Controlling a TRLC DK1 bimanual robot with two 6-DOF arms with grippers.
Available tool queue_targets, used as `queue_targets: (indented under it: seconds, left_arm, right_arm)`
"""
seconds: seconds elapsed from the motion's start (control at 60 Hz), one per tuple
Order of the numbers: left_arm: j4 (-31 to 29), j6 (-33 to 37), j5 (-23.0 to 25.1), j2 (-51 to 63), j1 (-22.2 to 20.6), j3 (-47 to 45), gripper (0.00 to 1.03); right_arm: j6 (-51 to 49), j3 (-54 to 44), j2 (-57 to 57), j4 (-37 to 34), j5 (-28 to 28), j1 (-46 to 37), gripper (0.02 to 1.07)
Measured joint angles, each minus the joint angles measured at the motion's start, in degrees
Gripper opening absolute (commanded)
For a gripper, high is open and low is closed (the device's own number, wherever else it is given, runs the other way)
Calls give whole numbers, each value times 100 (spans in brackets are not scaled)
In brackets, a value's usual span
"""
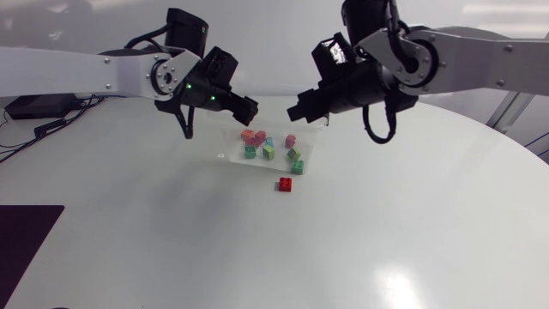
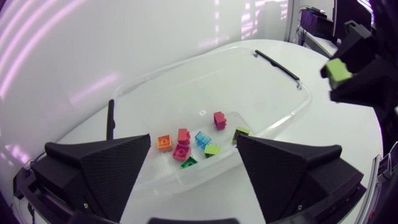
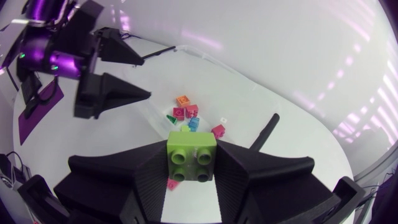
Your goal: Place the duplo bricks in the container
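You've got a round white table (image 1: pixel 412 223), glossy, with soft glare (image 1: pixel 396 283) on it. A dark mat (image 1: pixel 26 245) lies at its left side.

The silver-grey left arm (image 1: pixel 86 69) is extending in from the left edge, with its black wrist angling down toward the middle. Its matte black left gripper (image 2: pixel 194 143) is holding both wedge fingers wide apart. The silver-grey right arm (image 1: pixel 480 51) is extending in from the right edge. Its matte black right gripper (image 3: pixel 193 148) is pinching a lime-green plastic duplo brick (image 3: pixel 192 158) and facing the left gripper, near it but apart.
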Motion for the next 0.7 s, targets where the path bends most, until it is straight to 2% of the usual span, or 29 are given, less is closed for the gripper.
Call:
queue_targets:
  seconds: [0.3, 0.317, 0.35, 0.4, 0.433, 0.5, 0.583, 0.7]
  left_arm:
    - [485, -155, -400, -1641, 136, -1550, 99]
    - [485, -166, -407, -1725, 136, -1613, 99]
    - [490, -168, -424, -1904, 142, -1749, 99]
    - [507, -170, -448, -2144, 155, -1926, 99]
    - [525, -170, -466, -2302, 177, -2048, 99]
    - [581, -175, -568, -2664, 240, -2328, 99]
    - [601, -197, -638, -3084, 319, -2649, 99]
    - [599, -247, -682, -3556, 463, -2977, 99]
  right_arm:
    - [120, 955, 1475, 400, 210, -136, 22]
    - [131, 1005, 1563, 431, 243, -136, 25]
    - [133, 1093, 1692, 485, 317, -138, 38]
    - [197, 1233, 1884, 555, 400, -166, 64]
    - [271, 1307, 1985, 579, 494, -170, 76]
    - [446, 1368, 2105, 643, 723, -181, 78]
    - [664, 1344, 2109, 730, 973, -190, 91]
    - [822, 1012, 1777, 905, 1257, -129, 91]
